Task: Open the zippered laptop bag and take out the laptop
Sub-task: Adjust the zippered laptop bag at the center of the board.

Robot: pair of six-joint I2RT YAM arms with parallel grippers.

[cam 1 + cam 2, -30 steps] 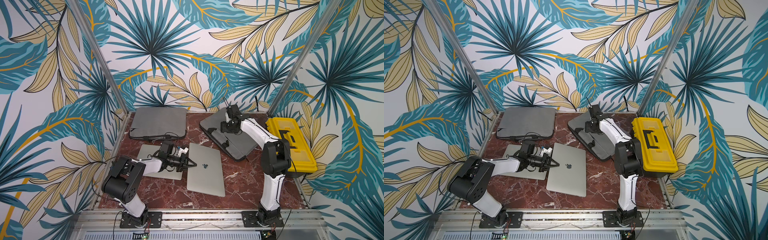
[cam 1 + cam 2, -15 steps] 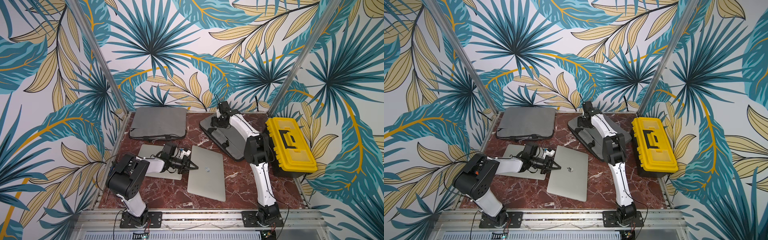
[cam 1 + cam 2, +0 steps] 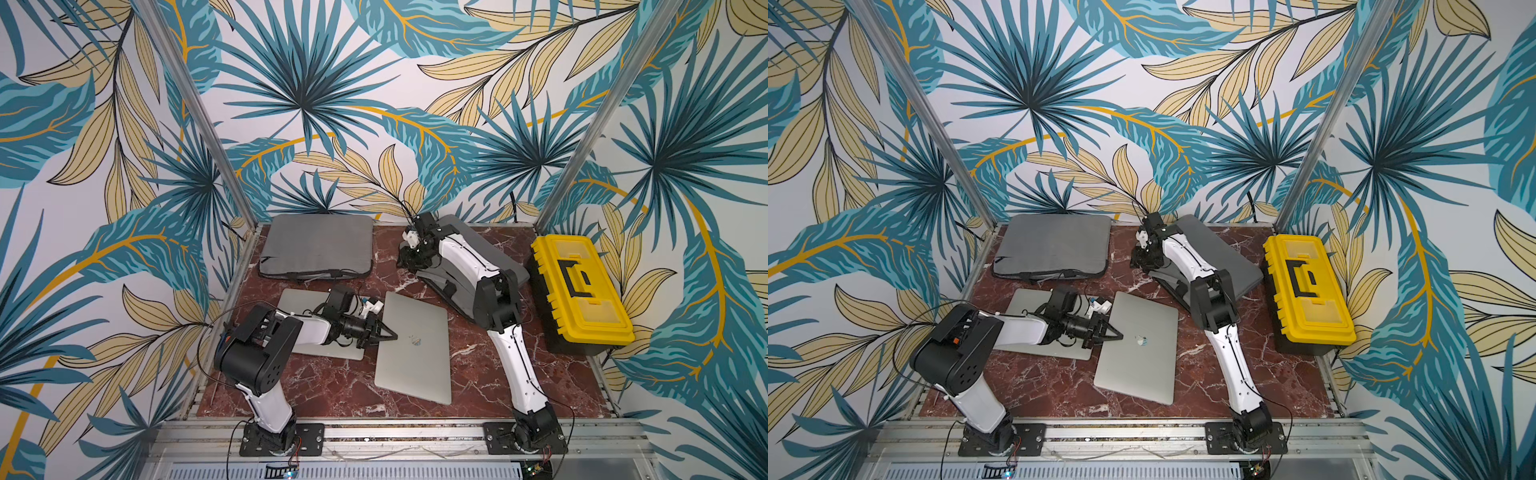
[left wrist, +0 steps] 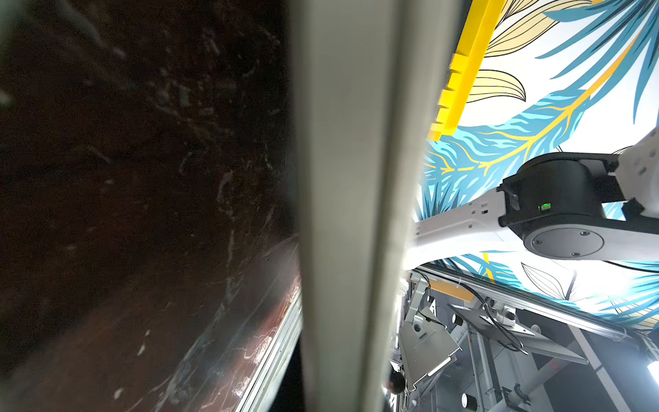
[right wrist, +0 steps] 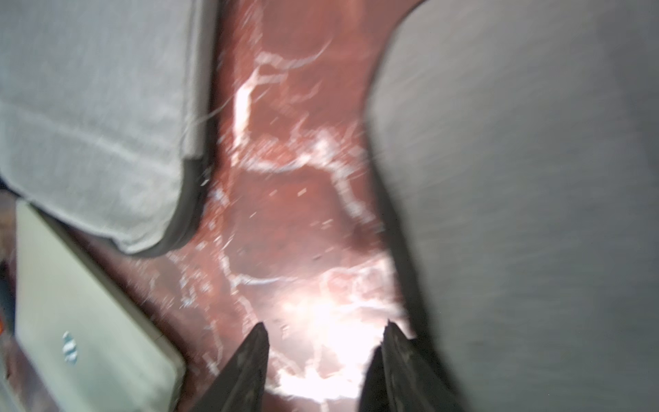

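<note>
My left gripper (image 3: 394, 336) looks clenched on the nearest edge of the laptop (image 3: 415, 345), which is out of its bag, held up off the table (image 3: 332, 386). My right gripper (image 5: 324, 331) is spread over bare marble with nothing between its fingers (image 5: 253, 360), the bag (image 5: 517, 178) just beside one of them. As I judge it, so thin a pinch could slip off the laptop, or drag it across the second laptop (image 3: 291, 301) under my left wrist, and the right fingers could snag the bag's fabric if they close here. A grey edge fills the left wrist view, so I cannot see that hold directly; the right wrist view is blurred, and I cannot make out the bag's zipper
</note>
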